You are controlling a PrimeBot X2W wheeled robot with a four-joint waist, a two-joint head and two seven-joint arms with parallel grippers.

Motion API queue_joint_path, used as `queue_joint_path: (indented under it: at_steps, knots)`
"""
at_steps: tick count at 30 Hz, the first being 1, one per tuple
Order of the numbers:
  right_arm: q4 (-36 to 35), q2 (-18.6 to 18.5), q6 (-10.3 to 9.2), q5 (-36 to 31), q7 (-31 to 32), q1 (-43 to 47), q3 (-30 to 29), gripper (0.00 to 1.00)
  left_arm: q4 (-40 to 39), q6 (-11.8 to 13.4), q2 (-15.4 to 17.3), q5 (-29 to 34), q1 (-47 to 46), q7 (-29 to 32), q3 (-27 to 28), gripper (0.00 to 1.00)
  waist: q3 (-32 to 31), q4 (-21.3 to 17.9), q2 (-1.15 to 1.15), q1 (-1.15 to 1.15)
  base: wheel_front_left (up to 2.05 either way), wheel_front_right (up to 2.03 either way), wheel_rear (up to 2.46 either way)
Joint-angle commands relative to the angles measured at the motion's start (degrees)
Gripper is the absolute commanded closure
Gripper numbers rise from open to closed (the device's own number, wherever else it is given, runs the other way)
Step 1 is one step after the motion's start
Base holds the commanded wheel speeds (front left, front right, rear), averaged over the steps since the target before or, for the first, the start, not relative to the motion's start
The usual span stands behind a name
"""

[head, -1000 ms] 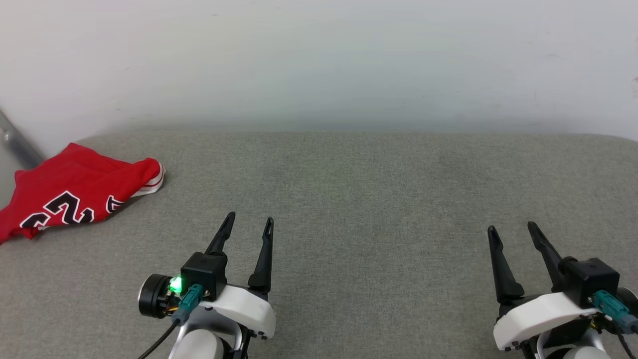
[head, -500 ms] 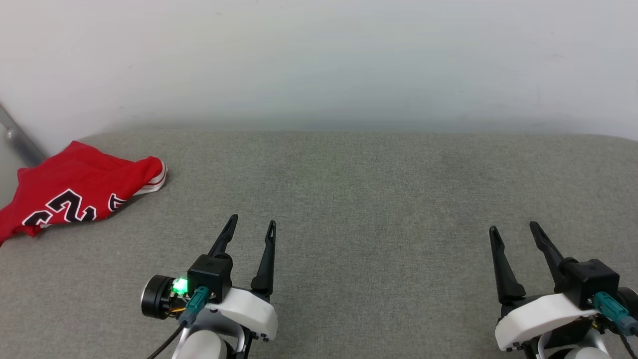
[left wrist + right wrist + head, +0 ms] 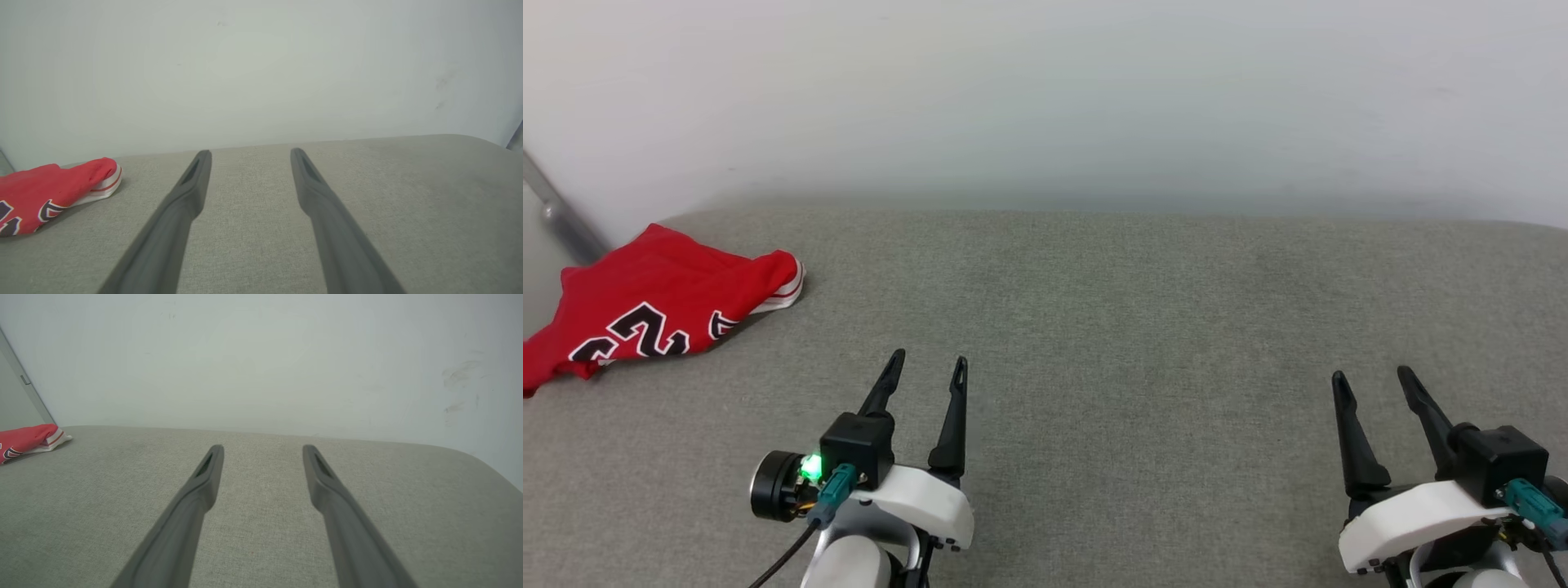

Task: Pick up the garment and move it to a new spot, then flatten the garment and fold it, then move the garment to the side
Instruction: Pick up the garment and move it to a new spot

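- The garment (image 3: 654, 306), a red jersey with black, white-edged numerals, lies crumpled at the left edge of the frame. It rests on a grey fabric-covered tabletop (image 3: 1135, 327), close under a pale wall (image 3: 1045, 98).
- The left gripper (image 3: 929, 359) sits at lower left with its jaws apart and nothing between them, the fingers pointing up the frame. The jersey is well apart from it, further left and higher.
- The right gripper (image 3: 1370, 374), at lower right, also has its jaws spread and empty, across the bare cloth from the jersey.
- The pickup appears not yet begun, and the left arm looks the nearer one for the reach.
- A clean grab would likely mean carrying the open jaws over the heap and coming down on a raised fold, perhaps the ridge by the striped sleeve end (image 3: 786, 292).
- The jaws should then close on enough cloth for the jersey to lift free, steering clear of the slanted metal bar (image 3: 560, 216) at upper left.
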Motion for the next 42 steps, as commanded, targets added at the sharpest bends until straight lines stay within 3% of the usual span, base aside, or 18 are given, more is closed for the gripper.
queue_joint_path:
  at_steps: [1,26,34,42]
  knots:
    - [-0.1,0.2,-0.02,0.0,-0.5,-0.1,-0.2,0.0,0.1,0.3,0.0,-0.3,-1.1,-0.2,0.4,0.0,0.2,0.7,0.0,0.0,0.0,0.0,0.0]
    - [-2.0,0.0,-0.02,-1.6,0.5,-4.8,3.6,0.0,-1.0,2.8,-0.2,-2.7,-3.1,-0.2,6.6,0.0,5.0,21.3,0.0,0.0,0.0,0.0,0.0]
    - [-2.8,-0.9,-0.02,-2.2,1.2,-5.7,5.1,0.0,-1.2,3.2,-0.2,-3.4,-3.0,-0.2,7.9,0.0,6.0,23.9,0.0,0.0,0.0,0.0,0.0]
    - [-3.9,-2.0,-0.02,-1.8,2.4,-7.6,6.2,0.0,0.2,3.2,-0.2,-3.3,-8.0,-0.2,8.8,0.0,8.1,22.6,0.0,0.0,0.0,0.0,0.0]
